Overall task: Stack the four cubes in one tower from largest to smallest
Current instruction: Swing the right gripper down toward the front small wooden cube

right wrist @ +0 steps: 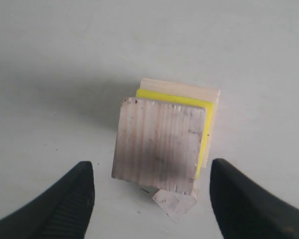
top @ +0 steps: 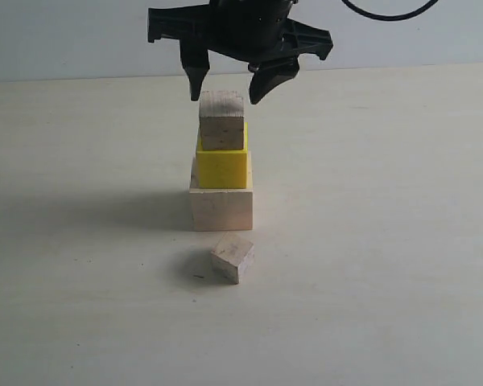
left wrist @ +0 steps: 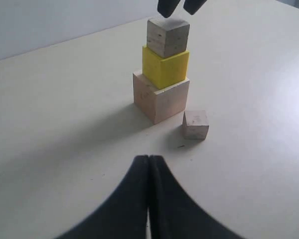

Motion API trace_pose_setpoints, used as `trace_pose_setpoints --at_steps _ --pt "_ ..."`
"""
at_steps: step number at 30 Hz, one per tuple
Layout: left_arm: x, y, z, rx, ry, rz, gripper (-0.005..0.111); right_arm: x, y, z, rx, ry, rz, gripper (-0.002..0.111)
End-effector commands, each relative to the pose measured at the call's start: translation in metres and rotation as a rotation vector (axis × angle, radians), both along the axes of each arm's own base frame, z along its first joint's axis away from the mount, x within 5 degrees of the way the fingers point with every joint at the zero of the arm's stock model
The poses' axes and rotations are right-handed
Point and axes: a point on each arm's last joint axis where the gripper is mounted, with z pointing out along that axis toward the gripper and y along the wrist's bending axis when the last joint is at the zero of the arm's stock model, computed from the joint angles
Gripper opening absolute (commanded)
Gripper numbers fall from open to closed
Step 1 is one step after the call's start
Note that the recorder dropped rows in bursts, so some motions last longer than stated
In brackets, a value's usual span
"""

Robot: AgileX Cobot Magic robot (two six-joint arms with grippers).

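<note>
Your left gripper (left wrist: 148, 167) is shut tight and empty, high over the table (left wrist: 50, 124), well back from the stack. Centre: large pale wooden cube (top: 220, 207) on the table, yellow cube (top: 222, 169) on it, small wooden cube (top: 222, 121) on top, slightly skewed. The fourth small cube (top: 232, 257) lies loose just in front of the base, turned corner-on, not touching. Your right gripper (top: 229, 88) hovers over the top cube, jaws spread wide, tips flanking its upper edge, gripping nothing.
</note>
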Motion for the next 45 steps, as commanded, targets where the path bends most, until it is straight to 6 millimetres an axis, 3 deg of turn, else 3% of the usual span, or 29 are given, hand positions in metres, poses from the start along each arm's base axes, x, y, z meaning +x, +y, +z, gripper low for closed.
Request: trace_pose_setpoints --at_steps 1,6,8,10,15,21,29,33,39,45 --pt "0.000 0.000 0.001 -0.010 -0.014 -0.007 0.000 -0.008 -0.007 0.019 -0.004 -0.030 0.012 0.064" --pt "0.000 0.000 0.001 -0.010 -0.014 -0.007 0.000 -0.014 -0.011 0.031 -0.007 -0.066 0.088 0.062" --pt "0.000 0.000 0.001 -0.010 -0.014 -0.007 0.000 -0.018 -0.011 0.036 0.012 -0.074 0.148 0.056" --pt "0.000 0.000 0.001 -0.010 -0.014 -0.007 0.000 -0.021 -0.010 0.040 0.034 -0.076 0.185 0.044" --pt "0.000 0.000 0.001 -0.010 -0.014 -0.007 0.000 -0.029 -0.009 0.049 0.070 -0.097 0.289 -0.001" --pt "0.000 0.000 0.001 -0.010 -0.014 -0.007 0.000 -0.045 -0.023 0.030 0.011 -0.038 0.330 0.000" --pt "0.000 0.000 0.001 -0.010 -0.014 -0.007 0.000 -0.095 -0.053 0.000 0.059 -0.004 0.416 0.000" --pt "0.000 0.000 0.001 -0.010 -0.014 -0.007 0.000 -0.115 -0.065 -0.030 0.055 0.017 0.521 0.000" --pt "0.000 0.000 0.001 -0.010 -0.014 -0.007 0.000 -0.123 -0.074 -0.070 0.018 0.018 0.534 0.000" --pt "0.000 0.000 0.001 -0.010 -0.014 -0.007 0.000 -0.120 -0.074 -0.076 0.017 -0.054 0.586 0.005"
